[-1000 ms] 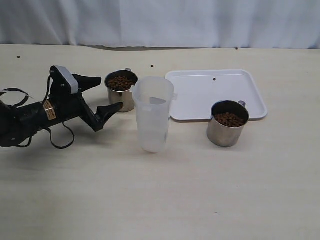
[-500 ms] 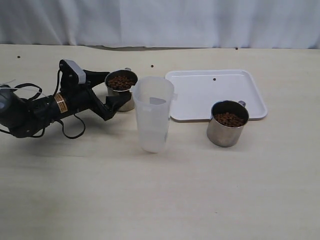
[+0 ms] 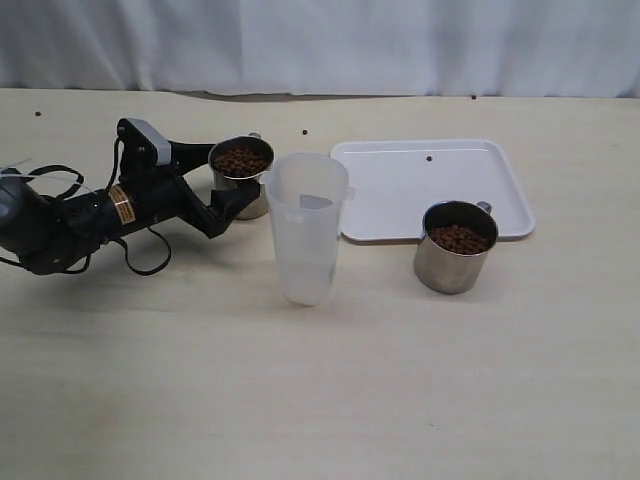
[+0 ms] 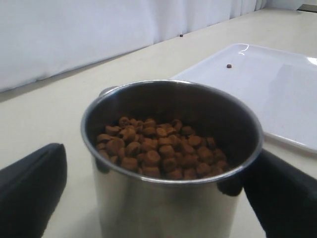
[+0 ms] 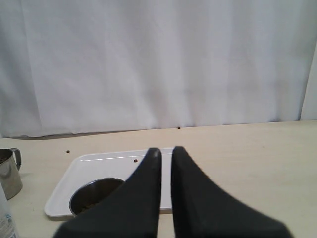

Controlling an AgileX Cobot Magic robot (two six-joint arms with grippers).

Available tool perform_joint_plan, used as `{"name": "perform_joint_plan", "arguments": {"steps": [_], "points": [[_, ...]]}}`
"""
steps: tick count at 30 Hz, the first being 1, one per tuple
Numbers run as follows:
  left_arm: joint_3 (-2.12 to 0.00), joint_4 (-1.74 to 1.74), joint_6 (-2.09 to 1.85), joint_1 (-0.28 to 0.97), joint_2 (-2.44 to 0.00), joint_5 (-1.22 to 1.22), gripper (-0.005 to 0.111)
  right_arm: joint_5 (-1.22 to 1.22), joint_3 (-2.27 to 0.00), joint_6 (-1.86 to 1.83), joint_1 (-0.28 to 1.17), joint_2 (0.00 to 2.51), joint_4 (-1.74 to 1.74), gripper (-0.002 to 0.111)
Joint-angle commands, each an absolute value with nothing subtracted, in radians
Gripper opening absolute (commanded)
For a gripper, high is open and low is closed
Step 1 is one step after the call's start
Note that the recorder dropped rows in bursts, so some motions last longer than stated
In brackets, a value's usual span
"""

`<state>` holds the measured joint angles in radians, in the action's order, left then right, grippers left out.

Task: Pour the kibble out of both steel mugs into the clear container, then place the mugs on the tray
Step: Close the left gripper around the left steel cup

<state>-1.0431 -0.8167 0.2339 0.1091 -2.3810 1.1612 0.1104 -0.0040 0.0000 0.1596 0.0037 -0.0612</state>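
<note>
Two steel mugs hold kibble. The left mug (image 3: 242, 180) (image 4: 173, 163) stands beside the clear container (image 3: 305, 228), with brown kibble (image 4: 156, 146) near its rim. My left gripper (image 3: 230, 176) (image 4: 156, 171) is open, one finger on each side of this mug; the near finger looks close against its wall, the other stands apart. The right mug (image 3: 455, 250) (image 5: 93, 194) sits on the table just in front of the white tray (image 3: 400, 200) (image 5: 106, 166). My right gripper (image 5: 166, 150) is shut with nothing in it, hanging above and in front of the right mug, outside the exterior view.
A stray pellet (image 3: 428, 158) lies on the tray, and others (image 3: 304, 131) dot the table near the white curtain (image 3: 320, 45) at the back. The left arm's cables (image 3: 130, 270) trail on the table at the left.
My left gripper has slid right across the table, and its open fingers now flank the left mug. The right mug, the container and the tray have not moved.
</note>
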Motion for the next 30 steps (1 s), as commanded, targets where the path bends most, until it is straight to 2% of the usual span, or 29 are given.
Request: {"name": "perform_joint_plan", "arguments": {"steps": [1,30], "points": [[-1.05,-0.8,0.255,0.116,-2.381,1.164,0.072,0.106,0.0,0.0,0.154,0.0,-0.062,0.005],[-1.073,-0.795,0.233,0.116,-2.417,1.221,0.072,0.106,0.0,0.0,0.154,0.0,-0.062,0.005]]}}
